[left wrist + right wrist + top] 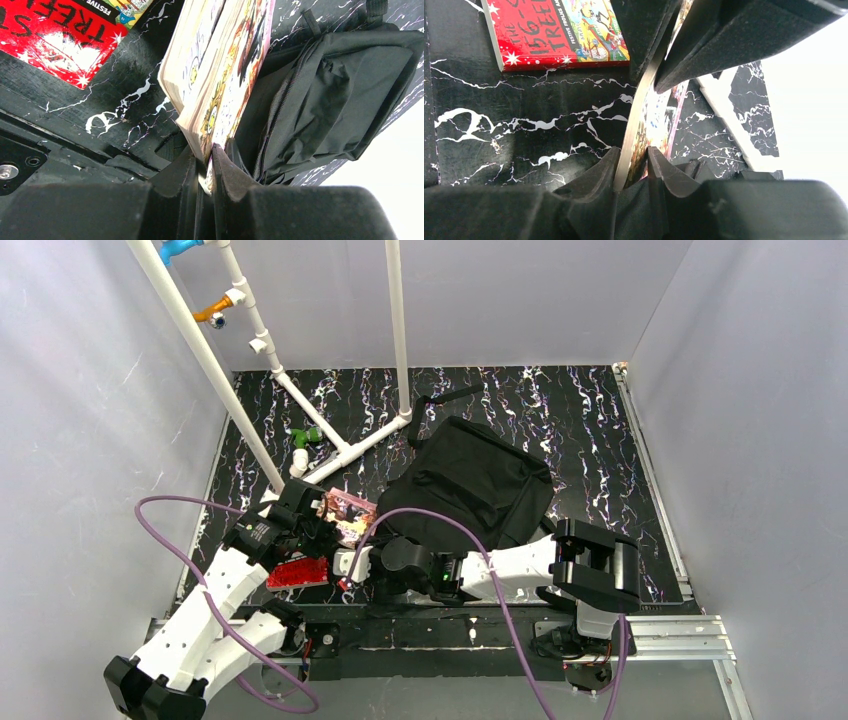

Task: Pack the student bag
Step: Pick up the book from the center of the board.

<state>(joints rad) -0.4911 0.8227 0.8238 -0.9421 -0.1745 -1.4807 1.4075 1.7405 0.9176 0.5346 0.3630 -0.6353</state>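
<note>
Black fabric student bag [470,485] lying flat at the middle of the marbled tabletop [600,420], its near edge partly covered by the right arm [520,570]. The bag sits just beyond and to the right of both pincers. The left gripper [209,160] is pressed onto the lower edge of a colourful picture book [220,65], which it holds on edge. The right gripper [636,165] pinches the same book at another edge, so each wrist view shows the other arm's fingers or the book between its own. From the left wrist the bag appears immediately behind the book, with its zipper [277,110] running along the side facing the book. Whether book and bag touch cannot be told. A red book [297,572] lies flat on the tabletop just left of the grippers, cut off in both wrist views. One strap [440,400] curls at the bag's far end near the white pipe frame [350,445]. The held book's cover print is too blurred to read.
</note>
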